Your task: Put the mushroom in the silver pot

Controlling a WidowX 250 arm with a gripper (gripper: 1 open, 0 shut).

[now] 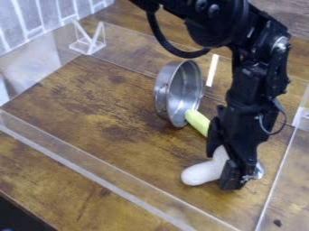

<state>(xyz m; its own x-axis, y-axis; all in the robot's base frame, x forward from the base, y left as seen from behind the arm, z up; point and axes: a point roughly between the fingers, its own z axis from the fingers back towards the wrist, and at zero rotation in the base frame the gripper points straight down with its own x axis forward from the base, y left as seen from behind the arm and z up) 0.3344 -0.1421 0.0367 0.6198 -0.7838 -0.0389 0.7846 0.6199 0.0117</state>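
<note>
The mushroom (200,171) lies on its side on the wooden table at the lower right, its cream stem pointing left; its reddish-brown cap is mostly hidden behind my gripper. My gripper (238,171) points straight down with its jaws open around the cap end, low at the table. The silver pot (179,90) sits tilted just up and left of the mushroom, its opening facing right and its pale handle (214,69) sticking up at the back.
A yellow-green spoon handle (201,124) lies between the pot and the gripper. Clear acrylic walls (108,185) edge the table at the front and right. A small clear stand (85,40) sits at the back left.
</note>
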